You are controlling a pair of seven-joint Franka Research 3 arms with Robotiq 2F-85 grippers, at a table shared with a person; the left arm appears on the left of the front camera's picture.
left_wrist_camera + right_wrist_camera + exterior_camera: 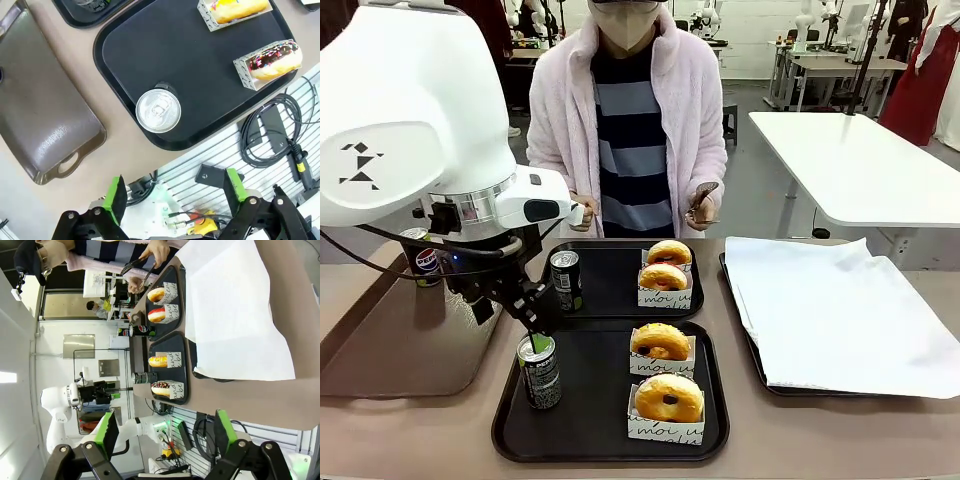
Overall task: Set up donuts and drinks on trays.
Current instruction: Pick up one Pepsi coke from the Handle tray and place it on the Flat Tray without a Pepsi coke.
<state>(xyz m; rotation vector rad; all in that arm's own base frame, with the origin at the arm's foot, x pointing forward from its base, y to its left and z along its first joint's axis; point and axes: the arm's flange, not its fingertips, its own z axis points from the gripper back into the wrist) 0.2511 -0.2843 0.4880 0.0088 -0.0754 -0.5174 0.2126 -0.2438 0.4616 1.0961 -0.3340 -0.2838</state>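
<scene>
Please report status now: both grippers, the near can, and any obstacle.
Left gripper open, above slim dark soda can, upright on near matte black tray. Right gripper open, holds nothing. No obstacle seen.

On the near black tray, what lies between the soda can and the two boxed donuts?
Nothing: between the dark soda can and the boxed ring donuts lies bare floor of the matte black tray, seen in the front and left wrist views.

Both grippers (pixel 175 197) (pixel 165 432) wide open

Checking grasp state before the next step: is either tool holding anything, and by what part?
Nothing is held. The left tool is open, above and clear of the near can standing on the near tray. The right tool is open and empty too.
</scene>
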